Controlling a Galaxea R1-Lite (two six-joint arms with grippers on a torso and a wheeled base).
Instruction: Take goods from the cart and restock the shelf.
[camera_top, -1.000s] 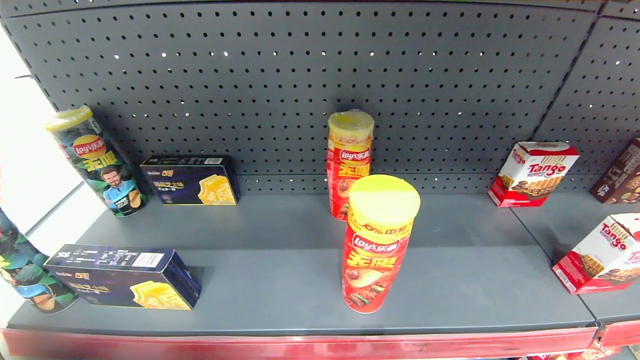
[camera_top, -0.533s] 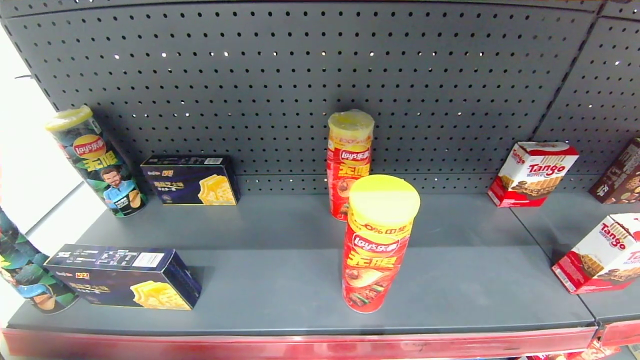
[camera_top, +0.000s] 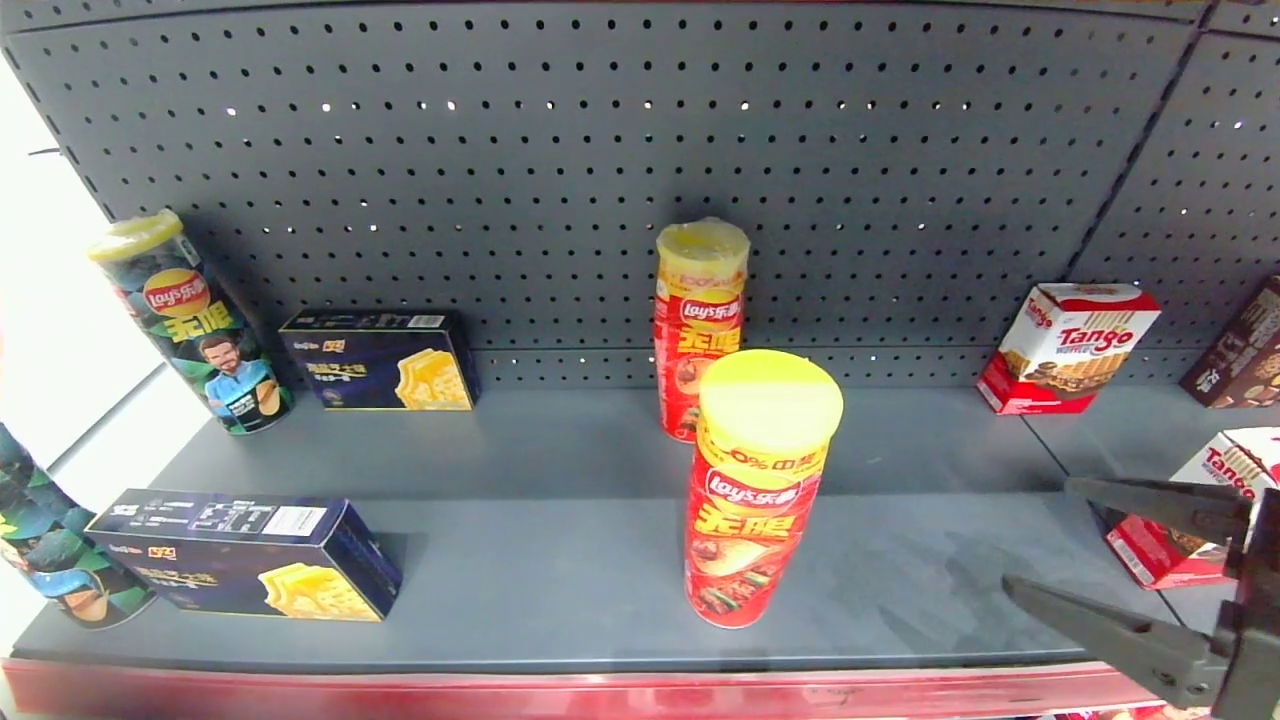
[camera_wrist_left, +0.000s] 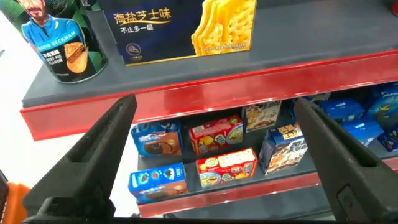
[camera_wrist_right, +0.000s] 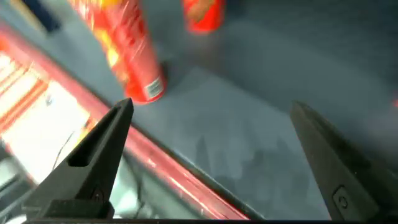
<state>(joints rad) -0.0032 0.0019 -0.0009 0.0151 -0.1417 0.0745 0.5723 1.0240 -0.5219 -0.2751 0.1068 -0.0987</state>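
two red cans (camera_top: 760, 490) (camera_top: 698, 330), two dark cans (camera_top: 190, 320) (camera_top: 50, 550), two navy boxes (camera_top: 380, 360) (camera_top: 240, 555), two wafer boxes (camera_top: 1065, 345) (camera_top: 1215, 465), one brown box (camera_top: 1245, 350).

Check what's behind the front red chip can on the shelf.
A second red chip can stands behind the front can, near the pegboard. The front can's lid hides part of the rear can's lower half.

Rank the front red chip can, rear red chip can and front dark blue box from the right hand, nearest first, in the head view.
From the right hand:
1. front red chip can, mid-shelf, front.
2. rear red chip can, behind it, at the back.
3. front dark blue box, far left.
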